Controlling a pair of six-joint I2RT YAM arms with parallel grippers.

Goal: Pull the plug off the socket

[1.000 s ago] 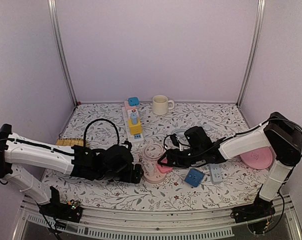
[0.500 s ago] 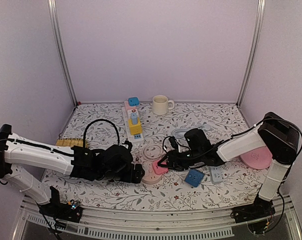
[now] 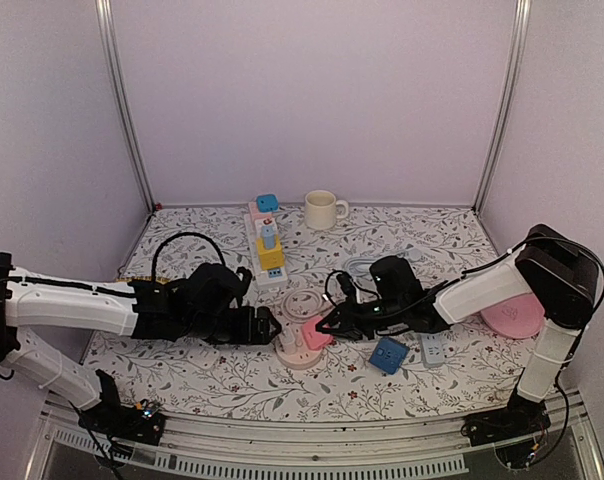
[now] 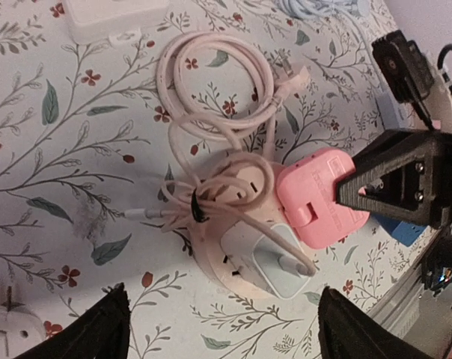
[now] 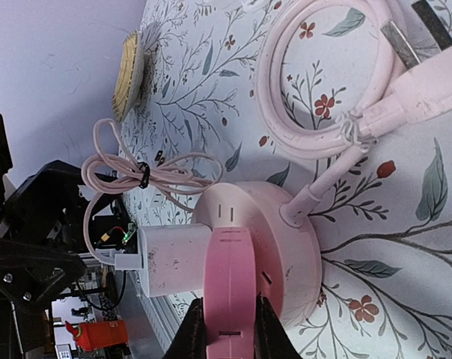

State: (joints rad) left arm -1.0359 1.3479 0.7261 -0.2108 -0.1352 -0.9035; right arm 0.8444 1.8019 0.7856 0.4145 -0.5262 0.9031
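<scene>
A round pale pink socket (image 3: 294, 345) lies flat on the flowered table, also seen from the wrists (image 4: 237, 176) (image 5: 286, 239). A pink plug (image 3: 317, 333) (image 4: 316, 198) (image 5: 230, 284) and a white charger (image 4: 267, 258) (image 5: 173, 262) sit in its face. My right gripper (image 3: 329, 328) (image 5: 230, 329) is shut on the pink plug, one finger on each flat side. My left gripper (image 3: 265, 328) (image 4: 226, 336) stands open just left of the socket and touches nothing. A bundled thin cable (image 4: 203, 198) lies on the socket.
The socket's thick pink cord (image 5: 331, 82) is coiled behind it. A blue adapter (image 3: 388, 355) and a white one (image 3: 432, 347) lie to the right, with a pink dish (image 3: 512, 315) beyond. A power strip (image 3: 265, 250) and mug (image 3: 322, 210) stand at the back.
My right jaws have closed on the pink plug. The socket still lies flat. My left gripper has moved a little toward the back of the table.
</scene>
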